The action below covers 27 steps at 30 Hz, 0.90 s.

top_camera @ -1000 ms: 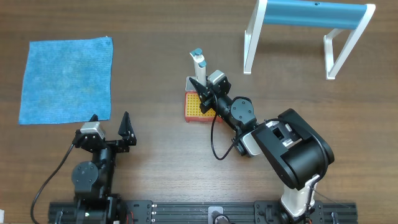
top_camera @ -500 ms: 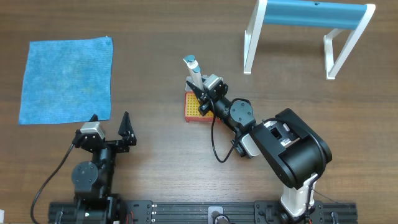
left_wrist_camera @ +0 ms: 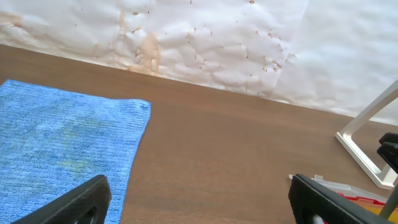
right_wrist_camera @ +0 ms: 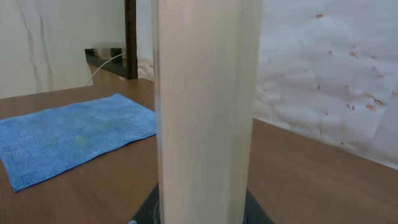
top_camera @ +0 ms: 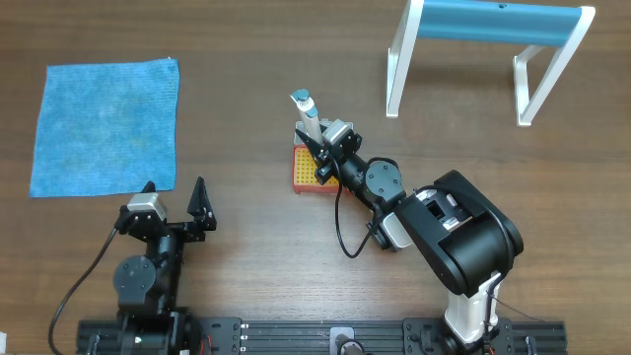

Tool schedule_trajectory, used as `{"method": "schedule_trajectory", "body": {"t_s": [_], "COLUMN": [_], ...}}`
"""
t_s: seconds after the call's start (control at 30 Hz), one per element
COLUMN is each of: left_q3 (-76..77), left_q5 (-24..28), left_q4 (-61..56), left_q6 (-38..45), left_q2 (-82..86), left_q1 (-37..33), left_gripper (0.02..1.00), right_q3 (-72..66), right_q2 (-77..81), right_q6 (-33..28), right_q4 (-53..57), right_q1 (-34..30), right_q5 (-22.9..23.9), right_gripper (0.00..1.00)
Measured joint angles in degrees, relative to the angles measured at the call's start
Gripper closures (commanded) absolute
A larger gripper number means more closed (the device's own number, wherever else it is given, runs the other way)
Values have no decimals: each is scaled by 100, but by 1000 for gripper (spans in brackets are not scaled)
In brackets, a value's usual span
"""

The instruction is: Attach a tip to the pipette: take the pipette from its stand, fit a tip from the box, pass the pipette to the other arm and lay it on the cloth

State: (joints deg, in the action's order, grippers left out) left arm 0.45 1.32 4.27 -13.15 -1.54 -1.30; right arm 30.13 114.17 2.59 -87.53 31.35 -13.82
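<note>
The right gripper [top_camera: 317, 141] is clamped on the pipette [top_camera: 308, 110]. It's got the white body low down, and the blue-capped top pokes out toward the far side, leaning a bit left. In the right wrist view the pale body runs straight up from between the fingers.

The pipette is held over the tip box [top_camera: 312, 170], the little red one with the yellow grid on top, sitting around the middle of the table [top_camera: 246, 79]. The pipette's lower end is hidden behind the gripper, so I can't tell if it's touching a tip or just above them.

The left gripper [top_camera: 174, 185] is on the near left, close to its own base, with its fingers spread wide. It's just near of the cloth's near right corner, and in the left wrist view the cloth's far right corner shows between the two black fingers.

The cloth [top_camera: 104, 126] is blue and lies flat on the far left of the table, well apart from the tip box.

The stand [top_camera: 493, 22] has white legs with a blue bar across the top. It's at the far right, well apart from the pipette.
</note>
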Motion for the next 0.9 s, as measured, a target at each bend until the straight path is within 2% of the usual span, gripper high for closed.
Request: {"method": "schedule_trajectory", "body": {"t_s": [0.3,0.53,0.8,0.9], "left_q3": [0,0,0,0], "left_q5": [0,-2,0,-2], "left_q4": [0,0,0,0], "left_q6": [0,0,0,0], "left_q2": [0,0,0,0], "left_q1": [0,0,0,0], "left_gripper": [95,93,95,95], "right_q3": [-2,85,225,352], "right_q2": [-133,-750,-1506,-1722], "right_q6": [-15,-35,-35,-37], "right_q4": [140,1141,1440,1893], "right_q1": [2,-7,-11,-11], "right_q5": [-2,-2,-2,-4], "right_gripper": [921,921,921,919]}}
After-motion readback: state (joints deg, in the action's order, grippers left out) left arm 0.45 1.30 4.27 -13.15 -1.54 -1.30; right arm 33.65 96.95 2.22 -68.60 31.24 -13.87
